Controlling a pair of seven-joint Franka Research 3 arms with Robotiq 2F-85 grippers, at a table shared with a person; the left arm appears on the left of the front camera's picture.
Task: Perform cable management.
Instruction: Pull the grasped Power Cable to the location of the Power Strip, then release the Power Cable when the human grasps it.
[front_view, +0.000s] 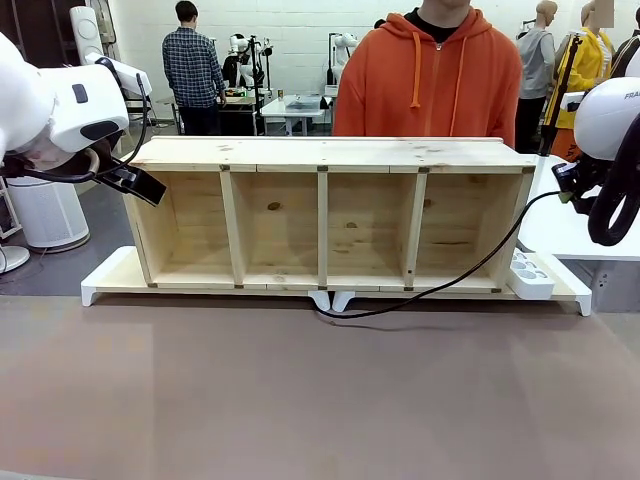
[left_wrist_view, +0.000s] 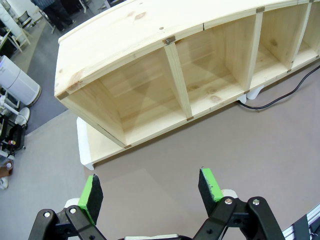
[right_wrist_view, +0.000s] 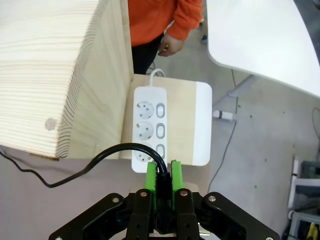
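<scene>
While the left gripper (left_wrist_view: 150, 192) is hanging above the brown table (left_wrist_view: 240, 160) with its jaws spread wide and nothing between the green pads (left_wrist_view: 91, 192), the right gripper (right_wrist_view: 163, 175) is clamping the plug end of the cable (front_view: 430, 287) between closed fingers. That plug is sitting directly over the white power strip (right_wrist_view: 150, 125), near its nearest socket; the two are not touching. From the plug, the cable is looping upward and to one side, then trailing down past the end wall of the wooden shelf (front_view: 330, 215). On the table it is running along the front of the shelf, ending in a bend just below the middle divider. The shelf is resting on a white base (front_view: 105, 275), four open compartments facing the robot. A person in an orange hoodie (front_view: 430, 75) is standing behind the shelf, one hand (right_wrist_view: 171, 46) hanging near the shelf's far corner.
</scene>
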